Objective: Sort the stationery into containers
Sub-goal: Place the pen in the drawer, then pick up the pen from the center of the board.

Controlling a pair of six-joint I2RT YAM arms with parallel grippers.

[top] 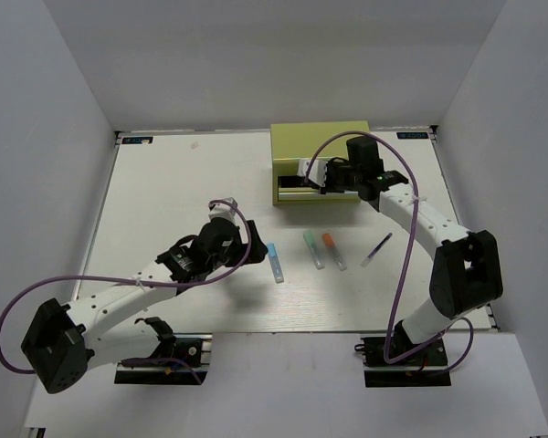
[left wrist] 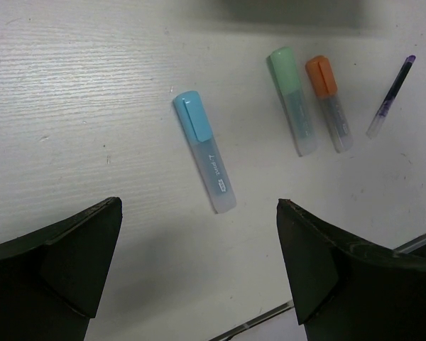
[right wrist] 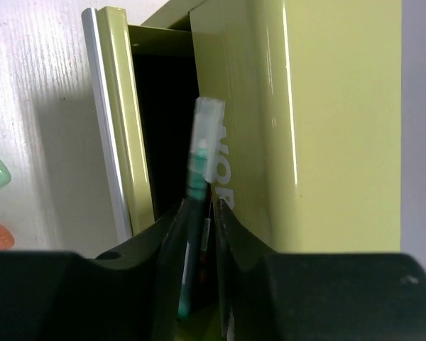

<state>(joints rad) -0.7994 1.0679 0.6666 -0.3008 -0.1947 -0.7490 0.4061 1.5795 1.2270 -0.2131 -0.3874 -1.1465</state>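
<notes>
right gripper (right wrist: 197, 209) jaws pinch green pen (right wrist: 197, 174) at open drawer (right wrist: 121, 128) | level pen before release | left gripper (left wrist: 199, 206) jaws wide

Right tool (top: 316, 174) at olive chest (top: 318, 139)

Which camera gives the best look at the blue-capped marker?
The left wrist view: the blue-capped marker lies large and unobstructed, its label print visible. The top view shows it small but whole; the right wrist view misses it.

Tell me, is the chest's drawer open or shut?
Open: the drawer front stands off the chest, a dark gap between.
</notes>
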